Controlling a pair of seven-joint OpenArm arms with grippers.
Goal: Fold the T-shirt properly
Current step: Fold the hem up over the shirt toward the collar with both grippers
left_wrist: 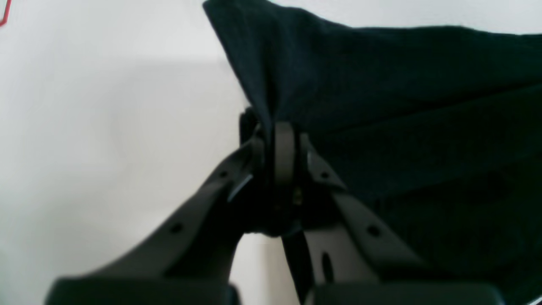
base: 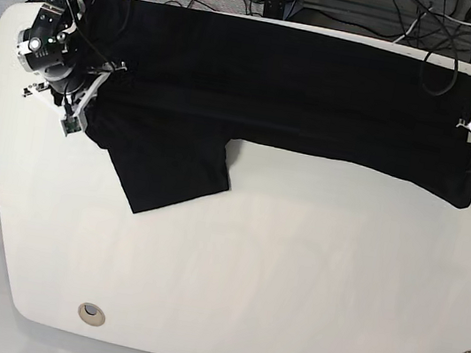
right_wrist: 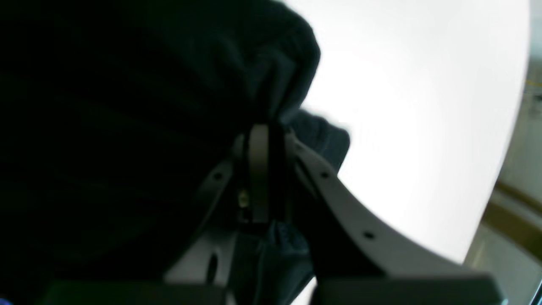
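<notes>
Now both grippers, left gripper (left_wrist: 279,140) and right gripper (right_wrist: 260,140), clamped on T-shirt (base: 275,93).

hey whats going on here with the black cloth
A two-armed robot is partway through folding a black T-shirt on a white table. The shirt lies stretched across the far side of the table. The left hand is shut on the cloth at one end, and the right hand is shut on it at the other end. One sleeve sticks out toward the near side, flat on the table.

Left gripper (left_wrist: 277,140) and right gripper (right_wrist: 264,140), jaws clamped together.
</notes>
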